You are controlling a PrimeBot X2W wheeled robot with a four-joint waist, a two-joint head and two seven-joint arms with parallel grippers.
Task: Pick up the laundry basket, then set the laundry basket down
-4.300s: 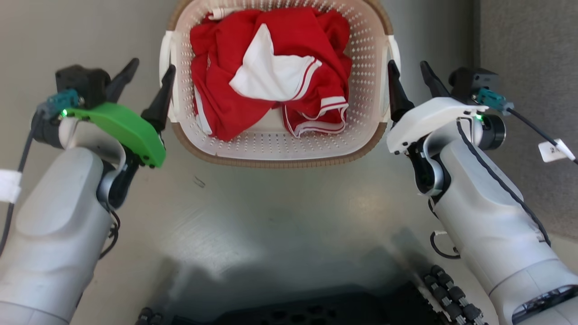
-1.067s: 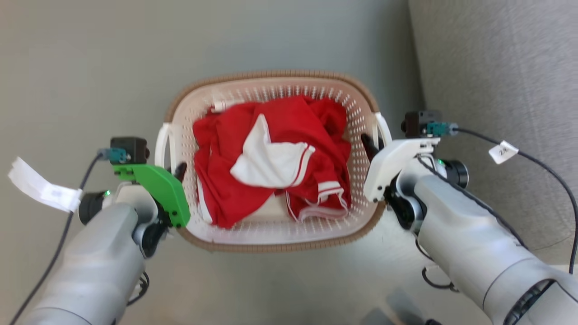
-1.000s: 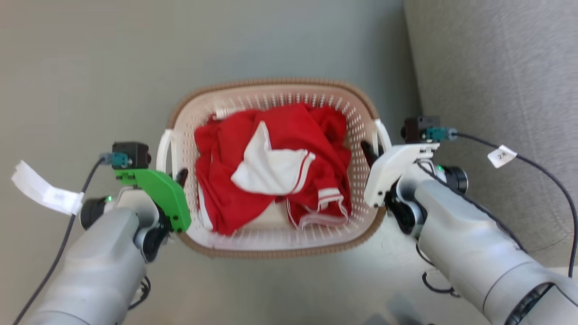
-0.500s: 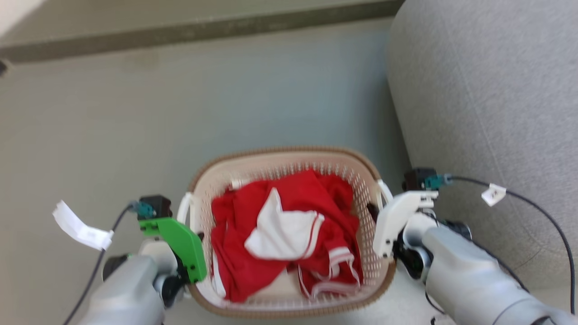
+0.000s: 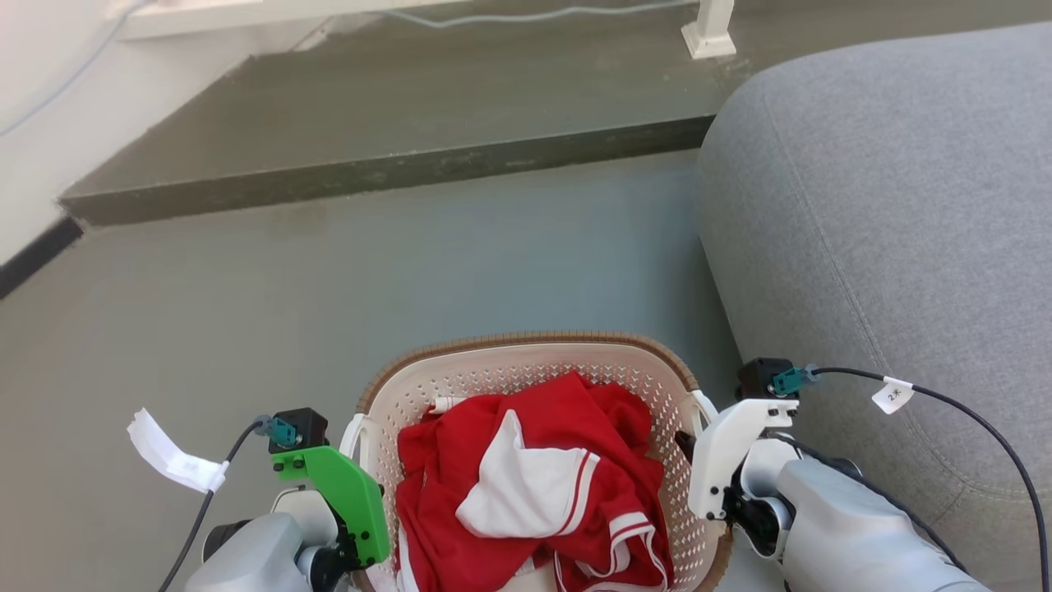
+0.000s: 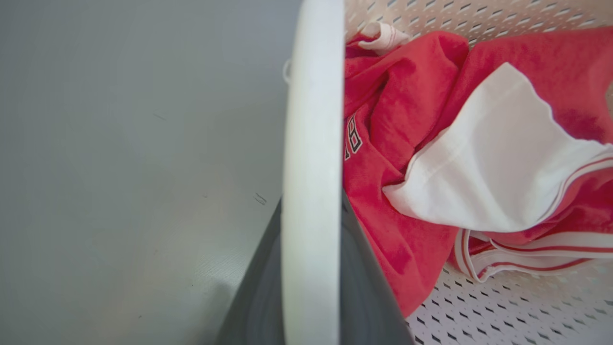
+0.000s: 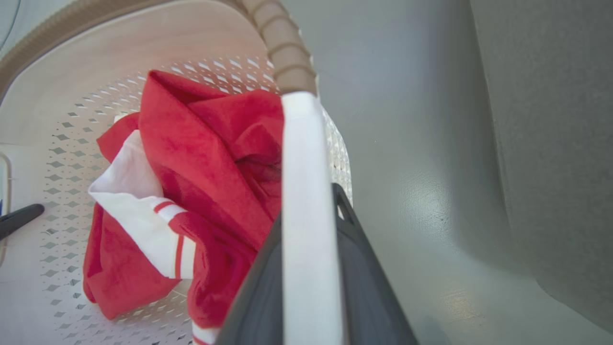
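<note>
My left tool (image 6: 311, 201) and right tool (image 7: 309, 206) are each clamped on a side of the laundry basket (image 5: 534, 337), held between them with red clothing (image 5: 592, 411) inside, just beside the grey sofa (image 5: 888, 205).

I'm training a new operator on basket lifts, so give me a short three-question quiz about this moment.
1. True or false: the left gripper and the right gripper are each closed on a white handle of the laundry basket.
2. Multiple choice: what stands on the robot's right of the basket? A) a grey sofa B) a washing machine C) a wooden chair
3. Fill in: the clothes in the basket are red and ____.

Key: 1 true; 2 A; 3 white.
</note>
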